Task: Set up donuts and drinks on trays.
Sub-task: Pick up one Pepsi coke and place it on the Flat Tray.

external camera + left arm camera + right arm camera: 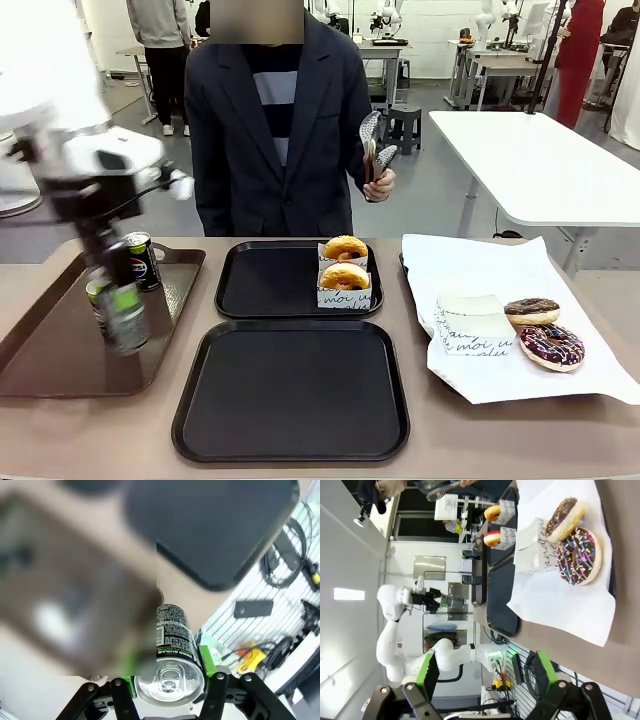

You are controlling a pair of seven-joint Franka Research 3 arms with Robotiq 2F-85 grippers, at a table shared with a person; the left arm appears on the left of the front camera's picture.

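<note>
Starting nearest the robot, the near tray (290, 390) was noted bare. In the left wrist view the left gripper (169, 671) was seen clamped on a can (172, 635), green pads pressed to both sides just below the top. In the front view this can was held upright over the brown tray (60, 340); heavy blur prevented telling whether it was clear of the surface. The right gripper (485, 672) was recorded with fingers apart and nothing between them. On the right, two chocolate donuts (551, 345) and an empty sleeve (470, 322) lay on the paper sheet (480, 385). A second can (143, 260) stood at the brown tray's far end. Further back, the far tray (265, 282) carried two sleeved donuts (344, 277) at its right side. Beyond it, tongs (373, 145) were held upright in the person's hand (381, 185).

Step judged in hand: moving a drink to a black tray. The next move was judged to require carrying the can across to one of the black trays and setting it down upright before the fingers are released.
</note>
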